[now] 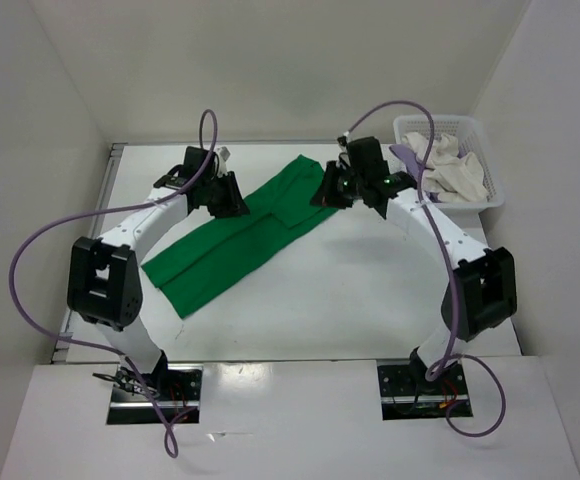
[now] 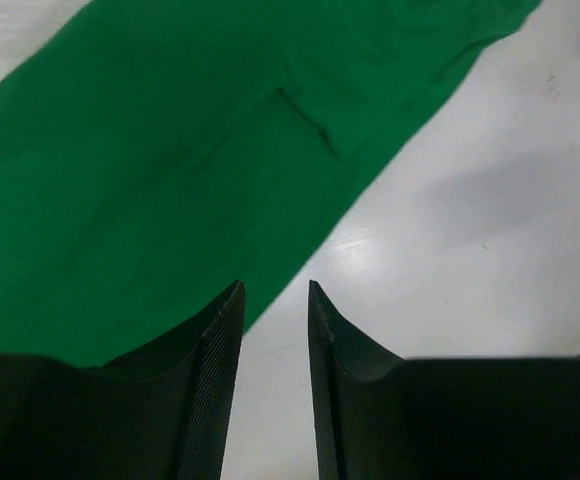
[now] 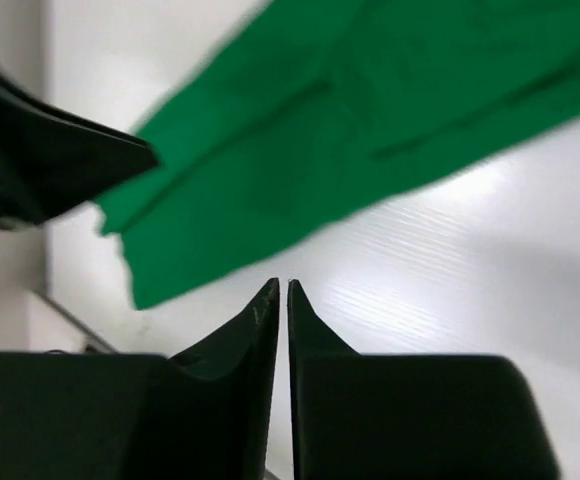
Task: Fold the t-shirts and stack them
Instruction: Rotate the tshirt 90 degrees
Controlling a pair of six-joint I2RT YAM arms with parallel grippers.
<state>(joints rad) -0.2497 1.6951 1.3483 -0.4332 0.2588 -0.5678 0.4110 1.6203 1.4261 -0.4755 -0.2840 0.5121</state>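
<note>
The green t-shirt (image 1: 232,243) lies flat on the table as a long folded strip, running diagonally from near left to far right. My left gripper (image 1: 234,200) hovers over the strip's left edge near the middle. In the left wrist view this gripper (image 2: 275,286) is open and holds nothing, with the green t-shirt (image 2: 150,170) just ahead. My right gripper (image 1: 328,190) is at the strip's far right end. Its jaws (image 3: 281,283) stand only a thin slit apart over bare table and hold nothing, with green cloth (image 3: 350,120) beyond them. A white t-shirt (image 1: 457,172) and a lavender one (image 1: 407,157) sit in the basket.
The white lattice basket (image 1: 497,188) stands at the back right corner, close behind my right arm. White walls enclose the table at the back and on both sides. Purple cables loop above both arms. The left arm's dark body (image 3: 40,150) shows at the left of the right wrist view.
</note>
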